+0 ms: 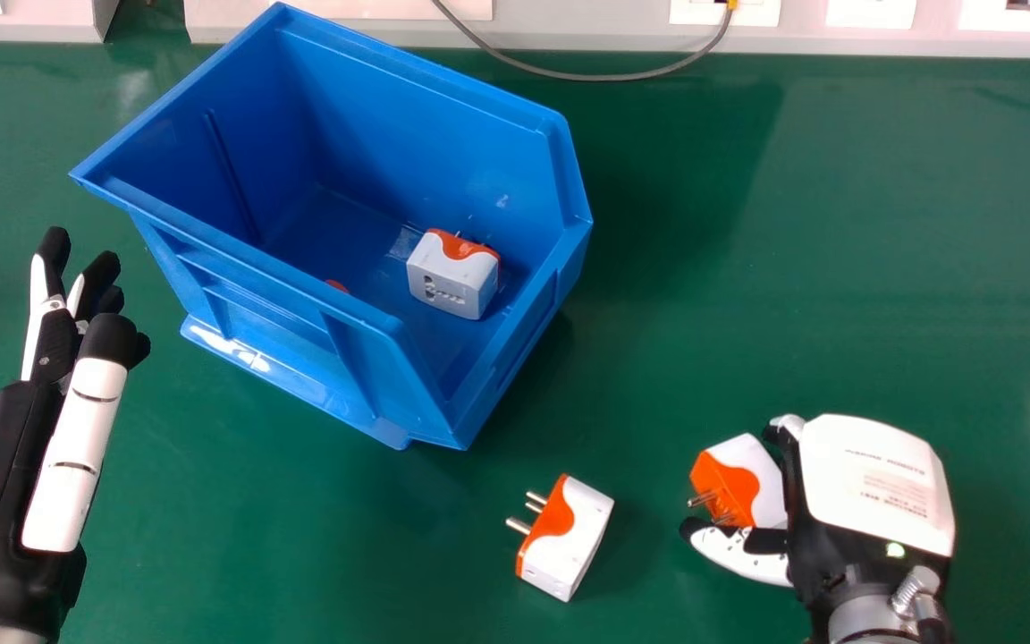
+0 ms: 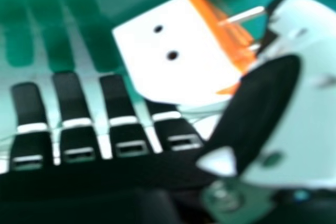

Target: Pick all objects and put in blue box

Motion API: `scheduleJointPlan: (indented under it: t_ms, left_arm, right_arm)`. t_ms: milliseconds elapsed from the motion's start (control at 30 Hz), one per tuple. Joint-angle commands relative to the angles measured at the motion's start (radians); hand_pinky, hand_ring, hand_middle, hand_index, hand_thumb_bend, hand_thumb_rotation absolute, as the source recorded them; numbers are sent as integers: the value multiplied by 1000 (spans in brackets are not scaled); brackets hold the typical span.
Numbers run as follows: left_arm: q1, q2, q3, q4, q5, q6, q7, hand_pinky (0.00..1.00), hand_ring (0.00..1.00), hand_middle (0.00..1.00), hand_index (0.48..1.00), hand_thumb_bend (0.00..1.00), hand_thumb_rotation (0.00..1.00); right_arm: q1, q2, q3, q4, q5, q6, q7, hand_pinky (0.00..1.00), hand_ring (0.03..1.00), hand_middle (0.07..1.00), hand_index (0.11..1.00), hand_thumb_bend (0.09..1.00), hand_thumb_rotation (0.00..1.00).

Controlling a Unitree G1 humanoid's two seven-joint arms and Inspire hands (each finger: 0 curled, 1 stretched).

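Note:
My right hand (image 1: pixel 877 483) is at the lower right in the head view, its fingers and thumb closed round a white and orange plug adapter (image 1: pixel 761 478). In the right hand view that adapter (image 2: pixel 173 51) sits between the fingers and thumb of my right hand (image 2: pixel 262 114), metal pins on the thumb side. A second adapter (image 1: pixel 569 546) lies on the table left of that hand, pins pointing left. Inside the blue box (image 1: pixel 300 300) rests another adapter (image 1: pixel 452 277); a small orange piece (image 1: pixel 336 285) peeks over the near wall. My left hand (image 1: pixel 54 394) is at the left, fingers straight and empty.
The box stands on a green table (image 1: pixel 837 268), upper left of centre, between my two hands. Along the table's far edge runs a pale ledge (image 1: pixel 569 34) with a grey cable (image 1: pixel 604 77) drooping in front.

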Motion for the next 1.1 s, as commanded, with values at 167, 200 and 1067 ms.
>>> scheduleJointPlan:
  t_ms: [167,200,1067]
  left_arm:
    - [-3,17,9,-27,-3,3,-2,912,984,988,989,623,958]
    - [-4,18,9,-26,-3,6,-1,911,984,988,989,623,957]
    - [-34,20,2,3,5,-7,6,898,977,982,982,628,944]
  right_arm:
    - [-19,-16,6,3,34,14,67,375,466,518,503,389,247]
    - [-23,-16,7,5,32,18,70,379,468,518,506,381,239]
    - [16,-40,-16,-389,172,-219,-88,19,71,130,176,419,69]
